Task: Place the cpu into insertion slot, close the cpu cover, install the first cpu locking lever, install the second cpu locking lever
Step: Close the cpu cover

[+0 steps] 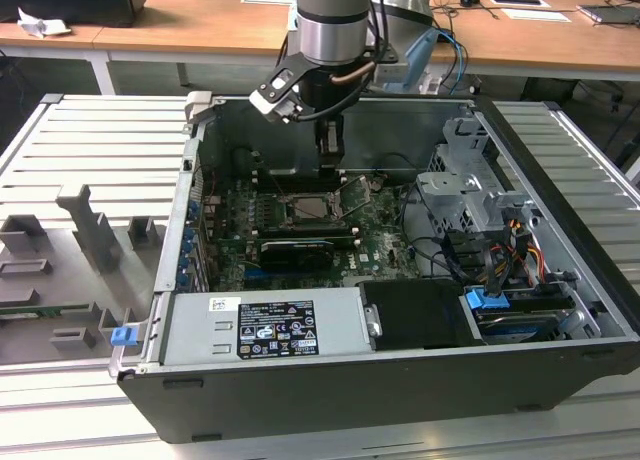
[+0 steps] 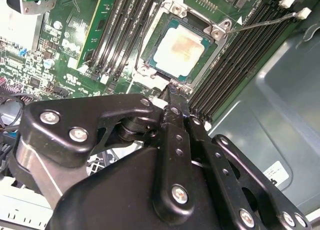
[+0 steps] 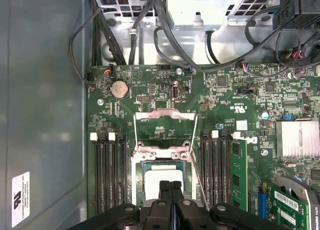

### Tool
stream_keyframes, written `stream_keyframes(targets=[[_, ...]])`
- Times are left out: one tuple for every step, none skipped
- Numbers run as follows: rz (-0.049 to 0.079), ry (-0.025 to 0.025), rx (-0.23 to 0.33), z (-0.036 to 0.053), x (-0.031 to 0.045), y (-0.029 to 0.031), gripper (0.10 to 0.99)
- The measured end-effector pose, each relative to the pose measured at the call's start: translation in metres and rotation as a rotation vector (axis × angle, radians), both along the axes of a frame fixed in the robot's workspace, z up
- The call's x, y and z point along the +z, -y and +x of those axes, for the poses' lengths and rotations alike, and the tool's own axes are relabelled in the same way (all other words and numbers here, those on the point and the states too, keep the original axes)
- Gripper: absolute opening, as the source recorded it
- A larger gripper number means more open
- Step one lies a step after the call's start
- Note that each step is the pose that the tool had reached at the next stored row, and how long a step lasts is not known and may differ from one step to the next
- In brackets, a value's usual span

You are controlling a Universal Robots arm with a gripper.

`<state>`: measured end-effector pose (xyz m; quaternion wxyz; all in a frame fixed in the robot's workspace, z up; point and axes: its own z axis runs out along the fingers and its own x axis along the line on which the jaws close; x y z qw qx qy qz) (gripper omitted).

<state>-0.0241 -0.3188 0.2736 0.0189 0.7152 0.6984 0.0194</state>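
**A:** Where are we on the build?

**B:** We've got the flat square silver-beige cpu (image 2: 177, 50) sitting in the square dark insertion slot (image 2: 219, 30) with the silver rim, so step one looks done to us.

**A:** And the thin silver cut-out cpu cover (image 3: 165, 114)?

**B:** Flipped open, tilted back off the slot above the green circuit board (image 3: 150, 90). We're counting that as not closed yet. The thin steel lever rods (image 2: 265, 22) stick out free too, so by our read neither one is latched. That leaves three steps out of four.

**A:** What's the black gripper (image 3: 170, 185) doing?

**B:** Fingers pinched together, nothing between them as far as we can see. It hangs right over the slot, close above the cpu. We can't tell whether it actually touches.
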Motion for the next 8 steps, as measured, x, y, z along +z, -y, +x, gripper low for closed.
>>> stream_keyframes(targets=[[0.000,0.0000,0.000,0.0007,0.0000,0.0000,0.106],[0.000,0.0000,0.000,0.0013,0.0000,0.0000,0.106],[0.000,0.0000,0.000,0.0021,0.0000,0.0000,0.106],[0.000,0.0000,0.000,0.0027,0.0000,0.0000,0.106],[0.000,0.0000,0.000,0.0031,0.0001,0.0000,0.106],[0.000,0.0000,0.000,0.0037,0.0000,0.0000,0.106],[0.000,0.0000,0.000,0.0040,0.0001,0.0000,0.106],[0.000,0.0000,0.000,0.0045,0.0001,0.0000,0.106]])
